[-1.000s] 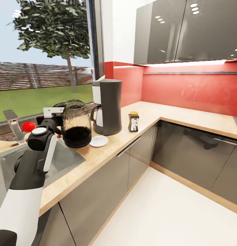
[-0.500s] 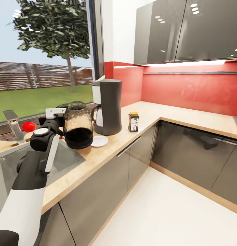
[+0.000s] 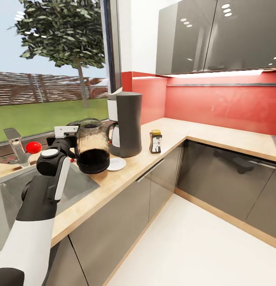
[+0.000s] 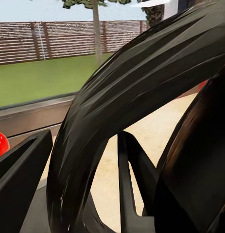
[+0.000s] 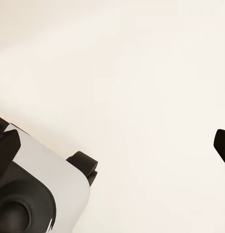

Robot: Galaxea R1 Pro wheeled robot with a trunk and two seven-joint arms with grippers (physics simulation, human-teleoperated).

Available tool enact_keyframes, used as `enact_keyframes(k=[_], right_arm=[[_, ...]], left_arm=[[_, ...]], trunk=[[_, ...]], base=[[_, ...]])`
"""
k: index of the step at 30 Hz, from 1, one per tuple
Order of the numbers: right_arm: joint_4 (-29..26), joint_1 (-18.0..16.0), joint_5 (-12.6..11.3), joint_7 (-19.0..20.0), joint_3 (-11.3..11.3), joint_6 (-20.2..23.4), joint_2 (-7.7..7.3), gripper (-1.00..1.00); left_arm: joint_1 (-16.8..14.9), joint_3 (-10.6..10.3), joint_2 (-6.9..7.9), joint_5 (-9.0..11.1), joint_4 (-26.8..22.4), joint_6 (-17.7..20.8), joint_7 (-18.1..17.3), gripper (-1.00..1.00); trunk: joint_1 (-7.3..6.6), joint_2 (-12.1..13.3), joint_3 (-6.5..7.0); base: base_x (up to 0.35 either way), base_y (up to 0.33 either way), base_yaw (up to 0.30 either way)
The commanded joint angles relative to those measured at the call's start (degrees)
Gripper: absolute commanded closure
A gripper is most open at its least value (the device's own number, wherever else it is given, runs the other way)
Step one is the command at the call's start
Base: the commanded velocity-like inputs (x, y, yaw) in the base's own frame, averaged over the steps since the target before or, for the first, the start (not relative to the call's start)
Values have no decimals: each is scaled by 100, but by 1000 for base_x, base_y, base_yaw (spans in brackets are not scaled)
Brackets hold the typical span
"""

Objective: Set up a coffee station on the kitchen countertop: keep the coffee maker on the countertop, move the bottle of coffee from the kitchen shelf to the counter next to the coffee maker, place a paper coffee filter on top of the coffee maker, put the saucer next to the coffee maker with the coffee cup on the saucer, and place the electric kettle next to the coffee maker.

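Glass kettle (image 3: 90,146): smoky, black base, carried by its handle in my left gripper (image 3: 70,139), held over the counter (image 3: 126,174) at the near edge of the sink (image 3: 80,183). Kettle is just beside the maker (image 3: 125,124), on its sink side; I cannot tell whether the base touches the worktop. Left wrist view: the black handle loop (image 4: 117,116) passes between the fingers (image 4: 22,172), so I judge the jaws pinched on it.

Maker: upright on the counter by the window. Item done.

Filter (image 3: 115,94): a white paper edge shows at the maker's top. Item looks done, though the shape is too small to be sure of.

Bottle (image 3: 155,142): yellow lid, white label, standing on the counter near the maker on its far side from the kettle. Item done.

Saucer (image 3: 116,164): flat on the counter in front of the maker, partly behind the kettle. It carries nothing. Item half done.

Cup: not located from here; still to fetch and set on the saucer.

Right gripper: the right wrist view gives pale floor and a dark fingertip (image 5: 222,145) at each side edge of the frame; jaws appear spread and hold nothing.

Outstanding, in my judgement: set the kettle down and release; then the cup.
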Motion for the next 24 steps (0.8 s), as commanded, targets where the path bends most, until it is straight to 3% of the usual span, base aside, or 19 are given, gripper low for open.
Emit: enact_keyframes(k=[1, 24], right_arm=[[4, -6, -60, 17, 34, -12, -5, -100], [5, -6, -57, 16, 34, -12, -5, -100]], left_arm=[[-6, -14, 5, -32, -7, 37, 33, 100], [-6, -13, -5, -33, -30, 64, 32, 100]], trunk=[[0, -3, -6], [0, -3, -6]], base=[[0, 0, 0], [-29, 0, 0]])
